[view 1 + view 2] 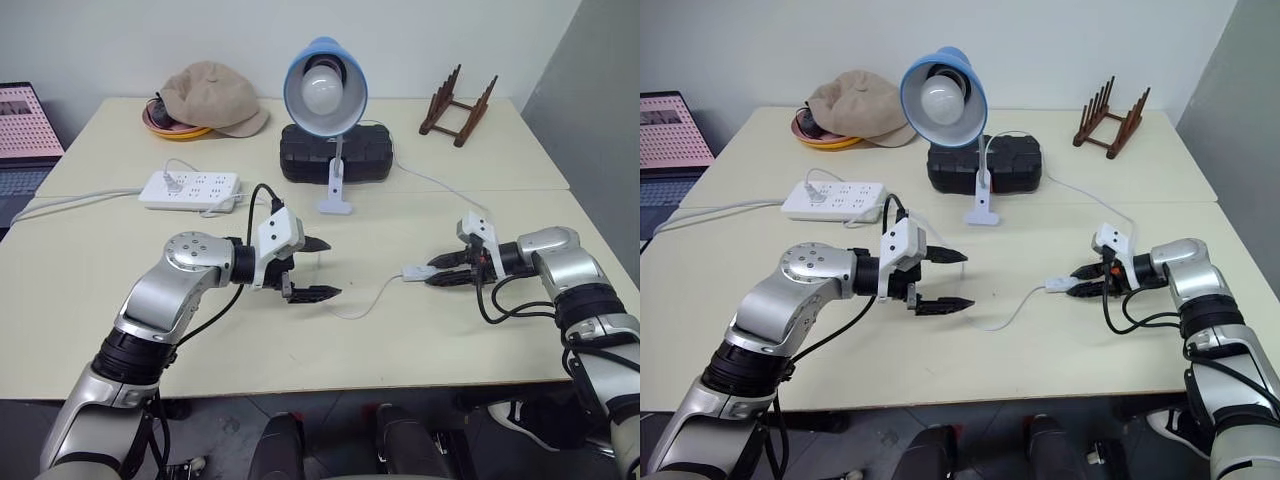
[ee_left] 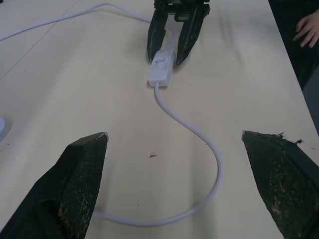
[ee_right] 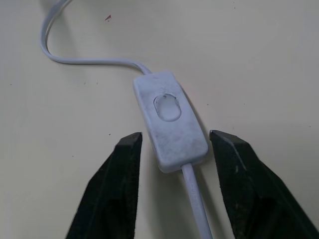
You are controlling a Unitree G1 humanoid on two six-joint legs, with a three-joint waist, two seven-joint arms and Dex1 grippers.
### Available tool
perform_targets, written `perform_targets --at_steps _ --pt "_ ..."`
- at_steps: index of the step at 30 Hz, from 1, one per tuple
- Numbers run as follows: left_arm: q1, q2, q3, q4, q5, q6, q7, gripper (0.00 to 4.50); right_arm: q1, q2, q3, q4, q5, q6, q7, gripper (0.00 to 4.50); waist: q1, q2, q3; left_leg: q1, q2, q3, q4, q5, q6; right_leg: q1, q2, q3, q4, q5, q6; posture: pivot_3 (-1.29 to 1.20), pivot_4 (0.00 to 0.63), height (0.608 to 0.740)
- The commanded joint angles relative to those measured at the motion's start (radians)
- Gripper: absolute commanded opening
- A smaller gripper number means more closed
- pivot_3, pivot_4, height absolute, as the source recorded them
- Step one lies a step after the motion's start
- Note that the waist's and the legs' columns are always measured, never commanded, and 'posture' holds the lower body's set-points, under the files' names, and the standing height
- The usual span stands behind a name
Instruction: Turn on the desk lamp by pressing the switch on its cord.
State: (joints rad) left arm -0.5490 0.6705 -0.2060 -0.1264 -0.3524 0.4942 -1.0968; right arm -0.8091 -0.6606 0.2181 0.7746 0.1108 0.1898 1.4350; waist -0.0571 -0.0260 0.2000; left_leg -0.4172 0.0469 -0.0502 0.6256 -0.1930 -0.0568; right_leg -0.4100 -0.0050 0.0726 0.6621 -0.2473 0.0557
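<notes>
The desk lamp (image 1: pixel 325 85) with its light-blue shade and white bulb stands unlit at the back middle of the table. Its thin white cord (image 1: pixel 365 300) loops forward over the tabletop to the small white oblong switch (image 1: pixel 418 272). In the right wrist view the rocker on the switch (image 3: pixel 172 117) faces up. My right gripper (image 1: pixel 432 271) rests low at the switch, its two black fingers (image 3: pixel 124 164) on either side of the switch's rear end with narrow gaps. My left gripper (image 1: pixel 333 268) hovers wide open to the left, over a bend of the cord (image 2: pixel 199 134), holding nothing.
A white power strip (image 1: pixel 190 188) lies at the back left, with a beige cap (image 1: pixel 212 97) behind it. A black box (image 1: pixel 335 155) sits behind the lamp's clip base, and a wooden rack (image 1: pixel 458 105) stands back right. A person's hand (image 2: pixel 309 30) shows beyond the table edge.
</notes>
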Motion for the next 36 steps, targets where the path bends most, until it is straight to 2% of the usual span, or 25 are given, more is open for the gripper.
perform_targets --at_steps 1,2,7,10,13,15,18,20,28,31,36 --pt "-0.001 -0.015 0.036 -0.018 -0.011 -0.001 0.024 4.5 -0.017 -0.011 -0.038 -0.023 0.014 -0.007 0.019 1.27 0.0 0.0 0.0 0.0 0.0 0.0 0.0 0.0 0.0 0.0 0.0 0.0 0.0 0.0 0.0 0.0 0.15 0.74" --pt "0.008 -0.014 0.04 -0.022 -0.012 0.0 0.027 4.5 -0.008 -0.014 -0.044 -0.047 0.022 0.002 0.02 1.08 0.0 0.0 0.0 0.0 0.0 0.0 0.0 0.0 0.0 0.0 0.0 0.0 0.0 0.0 0.0 0.0 0.15 0.74" --pt "0.036 -0.046 0.113 -0.04 -0.078 0.105 0.102 4.5 0.038 0.004 -0.106 -0.216 0.06 0.029 -0.081 1.06 -0.001 0.0 0.0 0.0 0.0 0.0 0.0 0.0 0.0 0.0 0.0 0.0 0.001 0.0 0.0 0.0 0.15 0.74" --pt "0.033 -0.134 0.239 -0.08 -0.242 0.31 0.235 4.5 0.074 0.046 -0.166 -0.382 0.098 0.084 -0.206 1.06 0.0 0.0 0.0 0.0 0.0 -0.001 0.0 0.0 0.0 0.0 0.0 0.0 0.002 0.0 0.0 0.0 0.15 0.74" --pt "0.079 -0.261 0.396 -0.141 -0.495 0.535 0.403 4.5 0.177 0.104 -0.2 -0.646 0.106 0.103 -0.359 1.06 0.0 0.0 0.0 0.0 0.0 -0.002 0.002 0.0 0.0 0.0 0.0 -0.001 0.003 0.0 0.001 0.0 0.15 0.74" --pt "0.083 -0.315 0.469 -0.15 -0.619 0.631 0.488 4.5 0.229 0.12 -0.2 -0.762 0.106 0.116 -0.404 1.06 0.001 0.0 0.0 0.0 0.0 -0.003 0.001 0.0 0.0 0.001 0.0 -0.001 0.002 -0.001 0.001 0.0 0.15 0.74" --pt "0.047 -0.315 0.501 -0.116 -0.669 0.678 0.533 4.5 0.257 0.107 -0.185 -0.842 0.123 0.124 -0.393 1.06 0.002 0.0 0.0 0.0 0.0 -0.003 0.002 0.0 0.0 0.001 0.0 -0.002 0.002 -0.001 0.002 0.0 0.15 0.74" --pt "0.025 -0.29 0.497 -0.093 -0.68 0.692 0.529 4.5 0.259 0.094 -0.173 -0.863 0.126 0.111 -0.381 1.06 0.002 0.0 0.0 0.001 0.0 -0.003 0.003 0.0 0.0 0.002 0.0 -0.001 0.003 0.0 0.002 0.0 0.15 0.74" --pt "-0.084 -0.081 0.333 -0.016 -0.63 0.673 0.242 4.5 0.244 0.013 -0.092 -0.848 0.063 -0.133 -0.257 1.06 0.001 0.0 0.0 0.002 -0.001 -0.002 0.002 0.0 0.0 0.003 0.0 -0.001 0.0 0.0 0.001 0.0 0.15 0.74" --pt "-0.125 -0.05 0.265 0.023 -0.596 0.653 0.161 4.5 0.227 0.0 -0.065 -0.824 0.053 -0.232 -0.207 1.06 0.001 0.0 0.0 0.001 -0.001 -0.002 0.0 0.0 0.0 0.002 0.0 -0.001 0.0 -0.001 0.001 0.0 0.15 0.74" --pt "-0.185 -0.053 0.159 0.093 -0.528 0.627 0.082 4.5 0.178 0.004 -0.036 -0.777 0.043 -0.378 -0.163 1.06 0.001 0.0 0.0 0.001 0.0 -0.002 0.001 0.0 0.0 0.002 0.0 -0.001 0.0 -0.001 0.001 0.0 0.15 0.74"
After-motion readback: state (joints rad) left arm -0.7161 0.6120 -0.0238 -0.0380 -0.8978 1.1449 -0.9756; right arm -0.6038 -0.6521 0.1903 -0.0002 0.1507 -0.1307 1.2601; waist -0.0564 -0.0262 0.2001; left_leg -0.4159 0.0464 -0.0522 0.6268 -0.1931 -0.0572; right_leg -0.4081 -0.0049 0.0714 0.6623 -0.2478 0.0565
